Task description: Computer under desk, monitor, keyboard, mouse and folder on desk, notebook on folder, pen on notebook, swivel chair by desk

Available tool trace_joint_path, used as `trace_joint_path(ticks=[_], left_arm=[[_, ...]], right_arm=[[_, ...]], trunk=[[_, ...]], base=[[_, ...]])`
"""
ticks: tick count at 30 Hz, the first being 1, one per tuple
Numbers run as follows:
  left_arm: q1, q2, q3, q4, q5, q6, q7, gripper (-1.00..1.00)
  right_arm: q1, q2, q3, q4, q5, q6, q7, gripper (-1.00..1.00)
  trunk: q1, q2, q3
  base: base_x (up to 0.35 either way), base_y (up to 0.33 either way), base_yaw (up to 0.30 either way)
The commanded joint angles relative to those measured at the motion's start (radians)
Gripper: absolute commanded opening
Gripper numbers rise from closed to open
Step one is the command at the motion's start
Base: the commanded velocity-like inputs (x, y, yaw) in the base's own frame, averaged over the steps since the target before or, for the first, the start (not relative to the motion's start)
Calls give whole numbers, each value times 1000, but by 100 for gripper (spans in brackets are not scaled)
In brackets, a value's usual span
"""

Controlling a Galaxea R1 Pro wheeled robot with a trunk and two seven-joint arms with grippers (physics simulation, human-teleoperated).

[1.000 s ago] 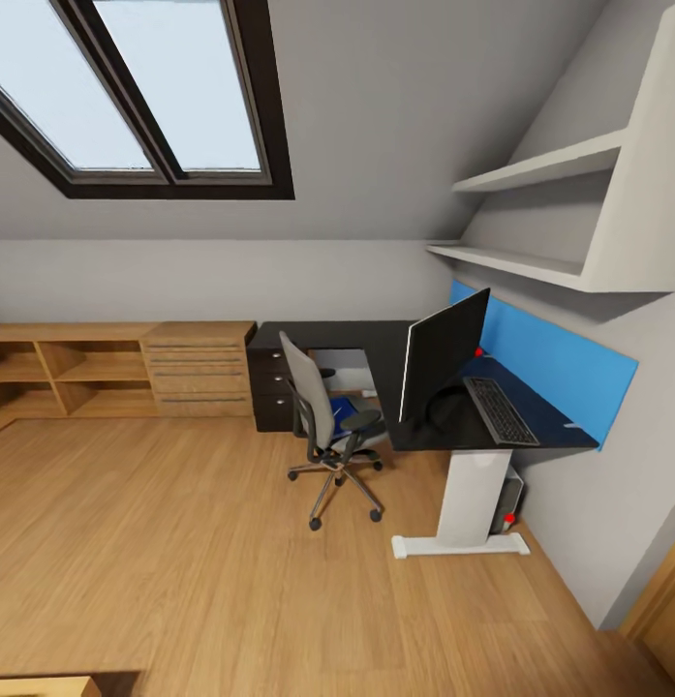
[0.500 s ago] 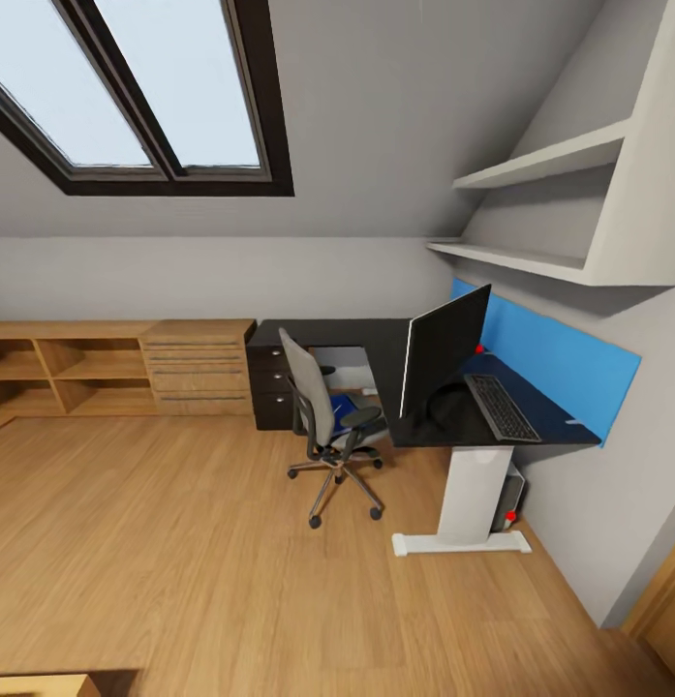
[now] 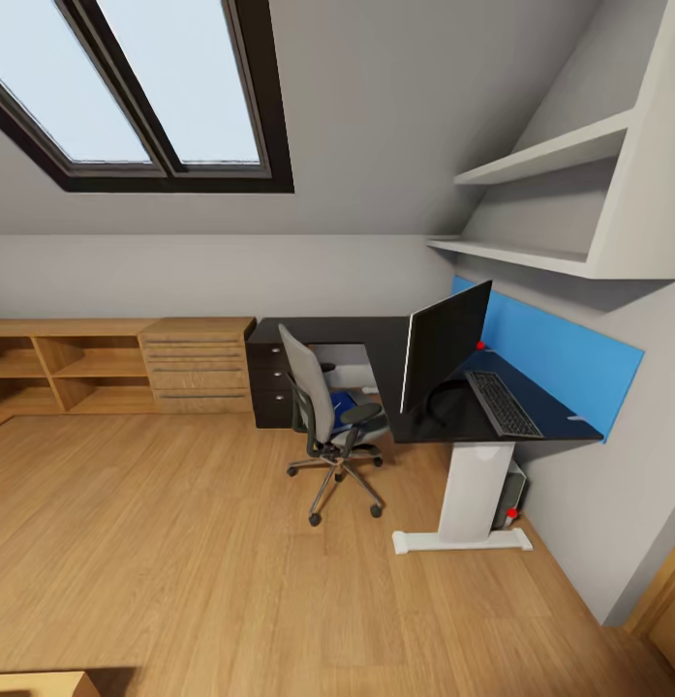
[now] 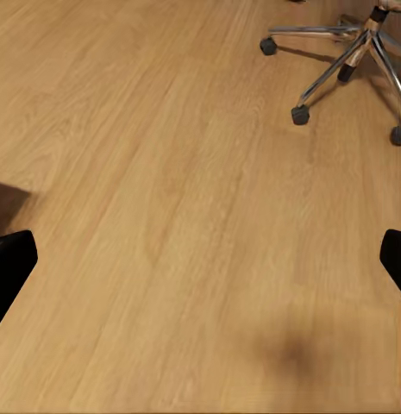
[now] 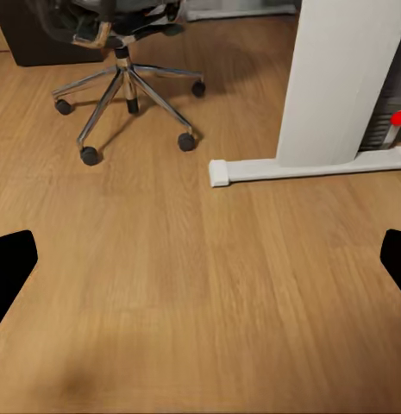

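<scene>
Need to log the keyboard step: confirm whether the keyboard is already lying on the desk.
Yes, the keyboard lies flat on the black desk top, just beside the monitor.

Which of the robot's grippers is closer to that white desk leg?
Right. The right gripper faces the desk leg close ahead; the left gripper looks at floor near the swivel chair base.

The left end effector (image 4: 200, 267) shows as two plain matte black fingertips (image 4: 10, 267), smooth and blunt. The right end effector (image 5: 200, 267) has the same unmarked black fingertips (image 5: 12, 263).
</scene>
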Motion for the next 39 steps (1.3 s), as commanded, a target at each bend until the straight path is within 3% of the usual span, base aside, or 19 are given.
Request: trace_joint_path(ticks=[1, 2, 3, 5, 6, 8, 9, 13, 14, 20, 24, 26, 32, 34, 35, 36, 39], left_arm=[[0, -1, 2, -78, -1, 94, 1, 100], [0, -1, 2, -117, -1, 147, 1, 100], [0, -1, 2, -193, -1, 261, 3, 100], [-2, -1, 2, -264, -1, 382, 4, 100], [-9, -1, 2, -328, -1, 503, 5, 100], [-31, -2, 2, -382, 0, 615, 6, 100], [-63, -3, 2, -416, 0, 709, 6, 100], [-147, -10, 0, -448, -1, 838, 8, 100], [-191, -16, 0, -451, -2, 880, 13, 100], [-360, -28, -1, -377, -3, 963, 74, 100], [-420, -28, -2, -347, -3, 975, 89, 100], [-430, -28, -3, -364, -4, 980, 90, 100], [-440, -30, -21, -560, 1, 1002, 89, 100], [-440, -29, -27, -612, 10, 1044, 88, 100], [-441, -26, -30, -646, 42, 1132, 88, 100], [-441, -24, -31, -658, 63, 1173, 88, 100], [-441, -16, -31, -667, 76, 1198, 90, 100]], right_arm=[[-5, 5, -3, -61, -1, 60, 0, 100], [-9, 9, -3, -90, -1, 99, 1, 100], [-21, 16, -3, -144, -1, 190, 1, 100], [-40, 26, -3, -187, 1, 290, 2, 100], [-65, 36, -2, -218, 3, 389, 2, 100], [-100, 45, -2, -238, 4, 479, 2, 100], [-144, 52, -2, -249, 4, 559, 3, 100], [-249, 66, -1, -241, 5, 682, 2, 100], [-307, 76, 0, -214, 5, 728, 0, 100], [-531, 123, 0, -42, 5, 804, -55, 100], [-617, 134, 0, 32, 5, 817, -98, 100], [-633, 134, 0, 41, 4, 819, -104, 100], [-649, 134, -1, 39, 3, 871, -114, 100], [-650, 134, -2, 37, 2, 897, -116, 100], [-652, 134, -4, 24, -1, 943, -120, 100], [-660, 134, -5, -6, -3, 985, -122, 100], [-670, 134, -6, -64, -4, 1054, -130, 100]], trunk=[[4, -8, -5], [8, -15, -8], [12, -22, -11], [19, -36, -17], [23, -43, -20], [31, -57, -26], [35, -64, -30], [50, -92, -42], [54, -99, -45], [77, -141, -64], [92, -169, -77], [100, -183, -83], [123, -225, -102], [130, -239, -108], [134, -246, -111], [138, -253, -114], [150, -274, -124]], base=[[0, 0, 0], [0, 0, 0], [0, 0, 0], [0, 0, 0], [0, 0, 0], [0, 0, 0], [0, 0, 0], [0, 0, 0], [0, 0, 0], [0, 0, 0], [0, 0, 0], [0, 0, 0], [0, 0, 0], [0, 0, 0], [0, 0, 0], [0, 0, 0], [0, 0, 0]])
